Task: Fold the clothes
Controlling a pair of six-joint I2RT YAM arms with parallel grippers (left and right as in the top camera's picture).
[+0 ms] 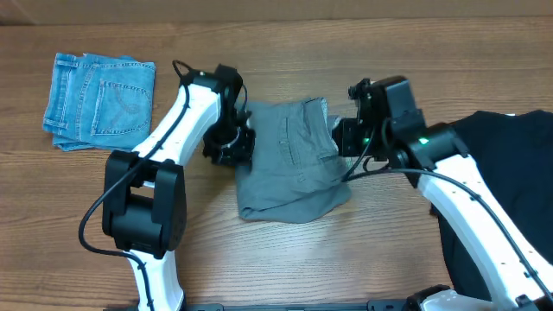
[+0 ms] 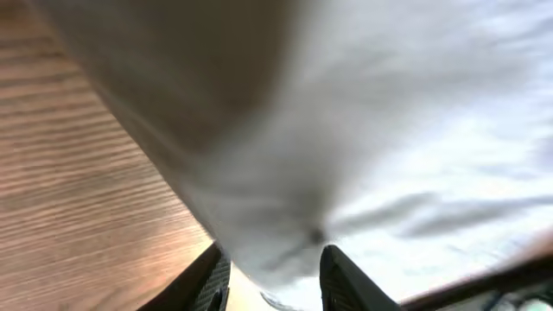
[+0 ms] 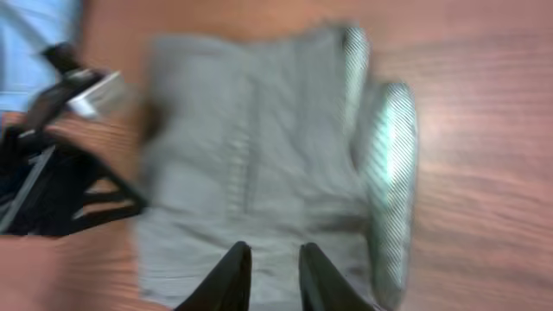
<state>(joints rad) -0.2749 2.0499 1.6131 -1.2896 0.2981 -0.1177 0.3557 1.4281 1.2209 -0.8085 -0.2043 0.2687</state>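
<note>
Grey clothes (image 1: 289, 164), maybe in L claw (image 2: 272, 263)

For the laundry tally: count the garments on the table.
3: blue jeans at far left, grey shorts in the centre, black garment at the right edge. More may lie off-frame.

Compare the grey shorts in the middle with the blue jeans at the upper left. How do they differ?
The grey shorts are plain mid-grey; the blue jeans are light-blue denim. The jeans lie in a neat squared stack; the shorts lie rumpled, with uneven edges. The left gripper and right gripper flank the shorts; neither is at the jeans. Both rest on the wooden table.
</note>
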